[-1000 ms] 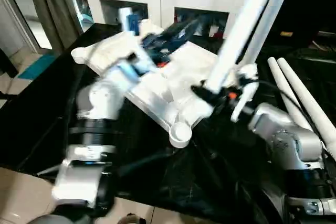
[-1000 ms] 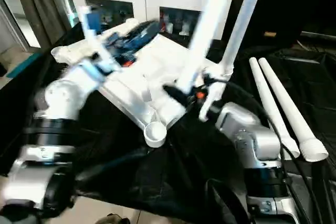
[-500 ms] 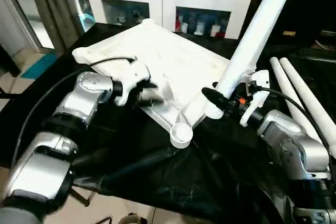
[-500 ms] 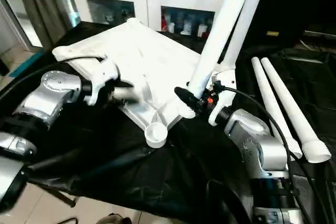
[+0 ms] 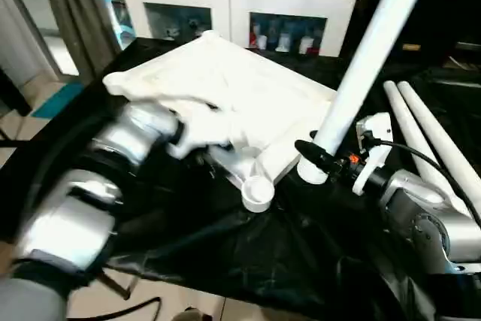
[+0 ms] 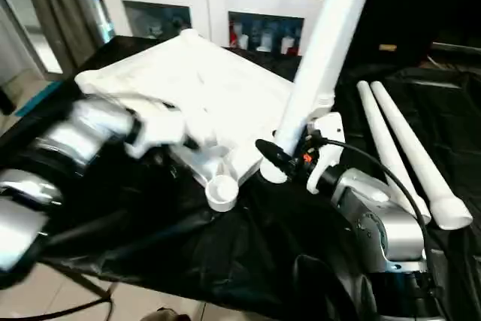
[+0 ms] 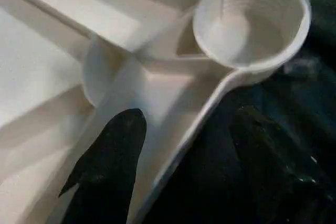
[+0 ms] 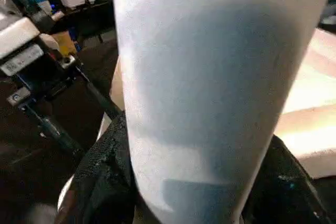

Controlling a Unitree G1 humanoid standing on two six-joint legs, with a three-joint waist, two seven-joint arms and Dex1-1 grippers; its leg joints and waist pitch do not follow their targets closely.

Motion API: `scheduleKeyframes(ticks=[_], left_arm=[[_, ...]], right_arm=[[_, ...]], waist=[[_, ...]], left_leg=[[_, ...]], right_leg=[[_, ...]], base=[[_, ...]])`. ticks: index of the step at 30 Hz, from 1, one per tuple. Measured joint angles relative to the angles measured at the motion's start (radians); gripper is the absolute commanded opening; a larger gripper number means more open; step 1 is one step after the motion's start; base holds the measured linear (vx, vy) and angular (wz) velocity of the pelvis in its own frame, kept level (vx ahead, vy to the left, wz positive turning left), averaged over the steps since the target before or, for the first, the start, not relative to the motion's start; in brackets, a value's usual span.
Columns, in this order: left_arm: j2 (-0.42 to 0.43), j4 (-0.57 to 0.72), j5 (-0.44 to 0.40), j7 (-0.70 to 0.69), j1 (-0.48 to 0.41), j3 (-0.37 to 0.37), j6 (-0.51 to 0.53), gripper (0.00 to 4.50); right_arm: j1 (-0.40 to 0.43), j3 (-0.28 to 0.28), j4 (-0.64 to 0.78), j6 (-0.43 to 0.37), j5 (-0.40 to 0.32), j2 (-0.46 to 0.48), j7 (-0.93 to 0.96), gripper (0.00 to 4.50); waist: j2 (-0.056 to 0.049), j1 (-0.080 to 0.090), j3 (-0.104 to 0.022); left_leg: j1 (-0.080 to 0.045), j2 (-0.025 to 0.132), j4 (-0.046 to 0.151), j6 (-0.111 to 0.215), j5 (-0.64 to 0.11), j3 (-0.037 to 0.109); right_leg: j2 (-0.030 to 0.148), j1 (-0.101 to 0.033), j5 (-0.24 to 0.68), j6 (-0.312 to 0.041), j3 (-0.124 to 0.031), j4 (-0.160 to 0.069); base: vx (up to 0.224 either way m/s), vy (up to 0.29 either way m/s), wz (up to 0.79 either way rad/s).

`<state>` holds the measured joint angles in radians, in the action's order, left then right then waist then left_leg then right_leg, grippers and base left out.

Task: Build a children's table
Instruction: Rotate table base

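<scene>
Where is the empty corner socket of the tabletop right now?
The empty corner socket sits at the near corner of the upside-down tabletop, over the black cloth, between the left gripper and the leg the right gripper holds.

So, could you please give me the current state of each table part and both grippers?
Tabletop: upside down, tilted on the black cloth.
Near corner socket: empty.
Held leg: upright, leaning.
Two spare legs: lying side by side.
Right gripper: shut on held leg.
Left gripper: straddling tabletop's edge.
</scene>
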<state>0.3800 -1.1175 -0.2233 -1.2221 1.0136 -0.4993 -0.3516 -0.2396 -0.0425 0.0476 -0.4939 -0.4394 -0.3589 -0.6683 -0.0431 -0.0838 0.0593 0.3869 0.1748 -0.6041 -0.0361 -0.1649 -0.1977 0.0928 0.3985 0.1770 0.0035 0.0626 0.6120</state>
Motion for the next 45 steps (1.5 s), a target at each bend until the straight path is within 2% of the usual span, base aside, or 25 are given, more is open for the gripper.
scheduleKeyframes(ticks=[2, 5, 9, 11, 16, 17, 21, 26, 28, 33, 36, 40, 45], left_arm=[[-0.006, -0.036, -0.041, 0.057, 0.011, -0.018, -0.010, 2.79], [-0.027, -0.066, -0.053, 0.123, 0.013, -0.018, -0.005, 2.62], [-0.037, -0.105, -0.085, 0.183, 0.020, -0.021, -0.009, 2.18], [-0.036, -0.127, -0.109, 0.201, 0.030, -0.024, -0.023, 2.12], [-0.041, -0.150, -0.125, 0.182, 0.044, -0.029, -0.036, 1.67], [-0.042, -0.150, -0.125, 0.177, 0.047, -0.029, -0.039, 1.44], [-0.046, -0.153, -0.138, 0.152, 0.059, -0.033, -0.050, 1.27], [-0.055, -0.156, -0.184, 0.139, 0.074, -0.056, -0.055, 0.81], [-0.056, -0.157, -0.202, 0.141, 0.079, -0.069, -0.056, 0.76], [-0.056, -0.157, -0.242, 0.123, 0.086, -0.091, -0.056, 0.49], [-0.061, -0.153, -0.241, 0.059, 0.088, -0.088, -0.042, 0.42], [-0.085, -0.153, -0.226, -0.015, 0.088, -0.073, 0.009, 0.25], [-0.137, -0.154, -0.133, -0.081, 0.070, 0.021, 0.122, 0.11]], right_arm=[[0.007, 0.007, 0.000, 0.000, 0.002, -0.001, -0.006, 1.95], [0.010, 0.009, 0.014, 0.000, 0.002, -0.006, -0.007, 1.95], [0.024, 0.011, 0.032, 0.000, 0.007, -0.012, -0.006, 1.95], [0.050, 0.013, 0.041, 0.000, 0.015, -0.018, -0.007, 1.95], [0.058, 0.030, 0.043, 0.000, 0.020, -0.032, -0.018, 1.95], [0.058, 0.033, 0.043, 0.000, 0.022, -0.037, -0.019, 1.95], [0.058, 0.046, 0.043, 0.002, 0.037, -0.041, -0.024, 1.95], [0.061, 0.051, 0.043, 0.005, 0.054, -0.042, -0.024, 1.95], [0.064, 0.051, 0.043, 0.006, 0.054, -0.044, -0.024, 1.95], [0.076, 0.052, 0.043, 0.013, 0.060, -0.045, -0.020, 1.95], [0.079, 0.051, 0.042, 0.019, 0.064, -0.047, -0.020, 1.95], [0.078, 0.051, 0.042, 0.023, 0.067, -0.048, -0.019, 1.95], [0.078, 0.039, 0.026, 0.023, 0.067, -0.047, -0.003, 1.95]], waist=[[-0.005, 0.000, -0.001], [-0.009, -0.002, -0.001], [-0.012, -0.003, -0.003], [-0.013, -0.004, -0.003], [-0.014, -0.003, -0.004], [-0.015, -0.002, -0.004], [-0.017, -0.003, -0.006], [-0.028, -0.001, -0.012], [-0.032, 0.000, -0.015], [-0.041, 0.017, -0.021], [-0.044, 0.029, -0.023], [-0.052, 0.035, -0.029], [-0.057, 0.034, -0.032]], left_leg=[[0.000, 0.000, 0.000, 0.000, 0.000, 0.000], [0.000, 0.000, 0.000, 0.000, 0.000, 0.000], [0.000, 0.000, 0.000, 0.000, 0.000, 0.000], [0.000, 0.000, 0.000, 0.000, 0.000, 0.000], [0.000, 0.000, 0.000, 0.000, 0.000, 0.000], [0.000, 0.000, 0.000, 0.000, 0.000, 0.000], [0.000, 0.000, 0.000, 0.000, 0.000, 0.000], [0.000, 0.000, 0.000, 0.001, 0.000, 0.000], [0.000, 0.000, 0.000, 0.001, 0.000, 0.000], [-0.002, 0.000, 0.000, 0.001, 0.000, 0.000], [-0.002, -0.001, 0.001, 0.001, 0.000, 0.000], [-0.003, -0.001, 0.001, 0.001, -0.001, 0.000], [-0.003, -0.001, 0.001, 0.001, -0.001, 0.000]], right_leg=[[0.000, 0.000, 0.000, 0.000, 0.000, -0.001], [0.000, 0.000, 0.000, 0.000, 0.000, 0.000], [0.000, -0.001, 0.000, 0.000, 0.000, -0.001], [0.000, -0.001, 0.000, 0.000, 0.000, -0.001], [0.000, -0.001, 0.000, 0.000, 0.000, -0.001], [0.000, -0.001, 0.000, 0.000, 0.000, -0.001], [0.000, -0.001, 0.000, 0.000, 0.000, -0.002], [0.000, -0.001, 0.000, 0.000, 0.000, -0.002], [0.000, -0.001, 0.000, 0.000, 0.000, -0.002], [0.000, -0.002, 0.000, 0.000, 0.000, -0.002], [0.000, -0.003, 0.000, 0.001, 0.000, -0.003], [0.000, -0.004, 0.000, 0.001, 0.000, -0.004], [0.001, -0.004, 0.001, 0.001, 0.000, -0.004]], base=[[0.000, 0.000, 0.00], [0.000, 0.000, 0.00], [0.000, 0.000, 0.00], [0.000, 0.000, 0.00], [0.000, 0.000, 0.00], [0.000, 0.000, 0.00], [0.000, 0.000, 0.00], [0.000, 0.000, 0.00], [0.000, 0.000, 0.00], [0.000, 0.000, 0.00], [0.000, 0.000, 0.00], [0.000, 0.000, 0.00], [0.000, 0.000, 0.00]])
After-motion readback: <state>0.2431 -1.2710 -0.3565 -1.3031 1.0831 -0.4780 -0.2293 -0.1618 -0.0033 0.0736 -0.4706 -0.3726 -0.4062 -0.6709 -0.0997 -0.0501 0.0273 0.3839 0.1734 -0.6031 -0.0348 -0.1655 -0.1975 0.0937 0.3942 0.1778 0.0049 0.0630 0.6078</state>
